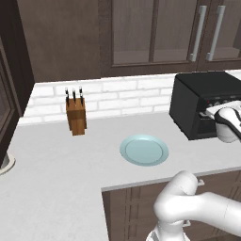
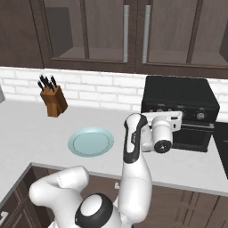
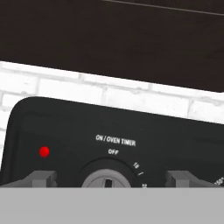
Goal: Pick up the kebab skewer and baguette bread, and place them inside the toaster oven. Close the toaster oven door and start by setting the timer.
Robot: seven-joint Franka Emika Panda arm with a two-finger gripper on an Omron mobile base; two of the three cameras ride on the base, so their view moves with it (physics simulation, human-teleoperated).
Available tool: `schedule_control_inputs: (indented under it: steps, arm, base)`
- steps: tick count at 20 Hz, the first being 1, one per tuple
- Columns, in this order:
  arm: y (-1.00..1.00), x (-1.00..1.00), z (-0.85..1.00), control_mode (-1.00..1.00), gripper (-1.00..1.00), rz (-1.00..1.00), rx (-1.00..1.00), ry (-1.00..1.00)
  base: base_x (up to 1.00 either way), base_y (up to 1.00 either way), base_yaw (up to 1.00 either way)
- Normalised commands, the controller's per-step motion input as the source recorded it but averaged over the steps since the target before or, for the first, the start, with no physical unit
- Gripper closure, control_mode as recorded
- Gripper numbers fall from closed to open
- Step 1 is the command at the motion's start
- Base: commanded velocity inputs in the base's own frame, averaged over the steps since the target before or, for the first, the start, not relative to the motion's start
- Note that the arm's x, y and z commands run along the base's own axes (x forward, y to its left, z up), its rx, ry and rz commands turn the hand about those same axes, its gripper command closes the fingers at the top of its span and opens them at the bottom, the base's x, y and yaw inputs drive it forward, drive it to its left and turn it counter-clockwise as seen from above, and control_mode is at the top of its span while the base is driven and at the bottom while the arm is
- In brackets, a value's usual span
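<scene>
With its jaws spread wide either side of the timer knob on the toaster oven, the gripper might close off-centre and slip round without turning it.

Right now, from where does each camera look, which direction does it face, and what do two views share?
Left base view: behind the arm's left, facing the counter; white arm at lower right.
Right base view: behind its right, facing the toaster oven; arm rises centrally.
Hand view: close before the oven's timer knob; the open gripper straddles it.
Both base views share the plate, the knife block and the oven.
</scene>
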Motion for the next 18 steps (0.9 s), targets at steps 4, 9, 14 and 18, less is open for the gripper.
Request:
schedule_control_inputs:
  steps: [4,9,14,18]
  arm:
    - [0.0,0.0,-0.01,-1.0,-1.0,0.0,0.0,0.0]
    - [0.0,0.0,-0.06,-1.0,-1.0,-0.01,0.0,0.0]
    - [0.0,0.0,-0.06,-1.0,-1.0,0.0,0.0,0.0]
    - [0.0,0.08,0.0,-1.0,-1.0,0.0,0.0,0.0]
  base:
    - [0.0,0.0,0.0]
    - [0.0,0.0,0.0]
    - [0.0,0.0,0.0]
    - [0.0,0.0,0.0]
